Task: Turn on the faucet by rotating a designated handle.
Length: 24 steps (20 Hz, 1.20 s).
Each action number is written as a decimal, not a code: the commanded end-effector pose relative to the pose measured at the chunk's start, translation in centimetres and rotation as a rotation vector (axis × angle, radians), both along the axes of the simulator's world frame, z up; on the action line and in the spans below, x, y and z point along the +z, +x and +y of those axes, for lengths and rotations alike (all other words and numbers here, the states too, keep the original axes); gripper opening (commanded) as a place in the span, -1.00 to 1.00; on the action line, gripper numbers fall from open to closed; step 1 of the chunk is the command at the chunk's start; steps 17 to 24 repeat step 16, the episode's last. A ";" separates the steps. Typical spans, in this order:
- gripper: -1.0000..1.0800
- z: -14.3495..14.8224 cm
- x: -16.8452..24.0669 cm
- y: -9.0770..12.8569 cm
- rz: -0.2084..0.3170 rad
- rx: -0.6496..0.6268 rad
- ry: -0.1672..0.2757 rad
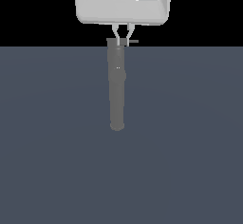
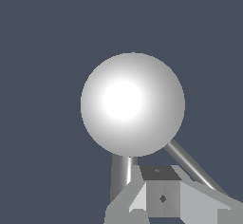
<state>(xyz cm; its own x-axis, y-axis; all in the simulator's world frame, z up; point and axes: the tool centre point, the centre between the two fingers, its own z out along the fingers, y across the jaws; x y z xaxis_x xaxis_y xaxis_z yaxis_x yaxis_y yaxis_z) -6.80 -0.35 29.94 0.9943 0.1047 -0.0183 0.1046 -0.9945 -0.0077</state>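
Note:
In the exterior view the faucet (image 1: pixel 116 85) is a long dark grey cylinder with a rounded near end and a wider cap at its far end. The handle (image 1: pixel 135 41) is a short thin rod sticking out of the cap toward that view's right. My light grey gripper (image 1: pixel 122 41) hangs over the cap, its fingertips just beside the handle. The fingers look closed together on nothing. In the wrist view the gripper (image 2: pixel 162 197) shows dark pads meeting. Beyond it are a bright round body (image 2: pixel 133 104), which I cannot name for sure, and a thin rod (image 2: pixel 190 165) beside one finger.
A flat dark blue-grey floor (image 1: pixel 190 147) lies all around the faucet. A second short grey stub (image 2: pixel 121 171) shows beside the round body in the wrist view. Nothing else stands in view.

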 end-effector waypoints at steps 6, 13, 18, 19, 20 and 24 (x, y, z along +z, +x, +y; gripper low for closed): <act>-1.00 -1.8 0.0 2.6 -0.010 -0.020 -0.003; -1.00 -3.4 0.1 4.9 -0.016 -0.038 -0.005; -1.00 -3.9 0.1 5.5 -0.018 -0.043 -0.006; -1.00 -3.9 0.1 5.5 -0.018 -0.043 -0.006; -1.00 -3.9 0.1 5.5 -0.018 -0.043 -0.006; -1.00 -3.9 0.1 5.5 -0.018 -0.043 -0.006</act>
